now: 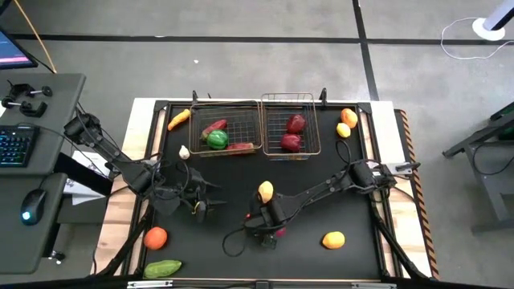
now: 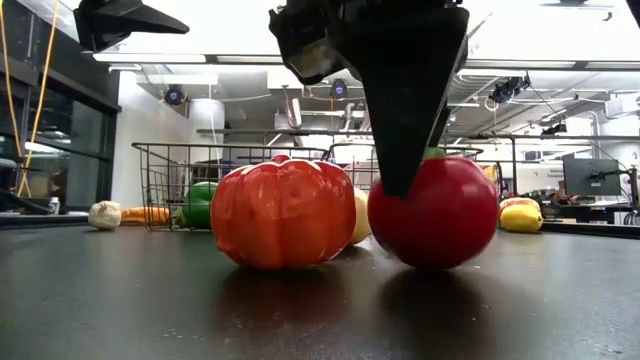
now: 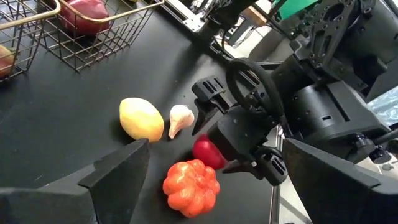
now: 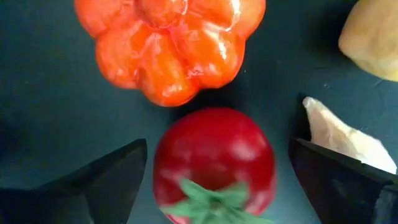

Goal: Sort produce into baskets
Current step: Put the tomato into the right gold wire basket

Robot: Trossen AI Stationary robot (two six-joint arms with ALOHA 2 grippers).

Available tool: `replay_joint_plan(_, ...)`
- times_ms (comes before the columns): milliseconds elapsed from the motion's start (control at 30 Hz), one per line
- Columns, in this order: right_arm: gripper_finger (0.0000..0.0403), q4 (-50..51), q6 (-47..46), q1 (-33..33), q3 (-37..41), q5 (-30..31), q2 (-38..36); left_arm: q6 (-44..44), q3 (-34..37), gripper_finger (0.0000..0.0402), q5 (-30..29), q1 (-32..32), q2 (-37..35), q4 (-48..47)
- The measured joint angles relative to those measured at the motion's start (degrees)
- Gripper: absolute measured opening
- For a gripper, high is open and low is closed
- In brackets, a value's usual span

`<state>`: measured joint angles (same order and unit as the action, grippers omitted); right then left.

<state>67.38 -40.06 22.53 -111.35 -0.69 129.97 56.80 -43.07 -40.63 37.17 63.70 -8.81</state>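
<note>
A red tomato (image 4: 214, 162) with a green stalk rests on the black mat, beside a lobed orange-red pepper (image 4: 168, 43), a garlic (image 4: 342, 140) and a lemon (image 4: 373, 31). My right gripper (image 4: 217, 165) is open and low over the mat at the table's near middle (image 1: 271, 225). One finger stands on each side of the tomato, with a gap showing on both sides. My left gripper (image 1: 197, 199) is open and empty, left of the middle, pointing toward that group (image 3: 216, 146). Two wire baskets (image 1: 225, 128) (image 1: 291, 127) stand at the far side.
The left basket holds a green watermelon (image 1: 217, 139) and red pieces; the right holds two red fruits (image 1: 295, 123). Loose on the mat: a carrot (image 1: 178, 119), a garlic (image 1: 184, 152), an orange (image 1: 155, 238), a green piece (image 1: 163, 268), a lemon (image 1: 333, 239), and an orange and a lemon (image 1: 347, 122).
</note>
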Motion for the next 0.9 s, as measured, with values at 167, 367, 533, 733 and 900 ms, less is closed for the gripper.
replay_joint_plan(167,0.0379,-0.2,-3.2,1.0,0.0,3.1,0.0,0.0,0.0,0.0354,1.4,0.0,0.0,-0.3)
replay_joint_plan(367,0.0378,-0.7,-4.6,1.7,0.9,3.7,-0.1,0.1,0.0,0.0354,1.6,0.0,0.0,-0.3)
replay_joint_plan(533,0.0378,-1.0,-9.3,1.6,1.6,3.2,-0.1,0.1,0.0,0.0354,1.8,0.0,0.0,-0.3)
replay_joint_plan(733,0.0378,-3.7,-11.0,1.6,1.6,-0.9,1.4,0.1,0.0,0.0354,1.8,0.0,0.0,-0.3)
replay_joint_plan(900,0.0378,-3.8,-12.1,1.6,1.7,-1.9,4.1,0.1,0.0,0.0354,1.8,0.0,0.0,-0.1)
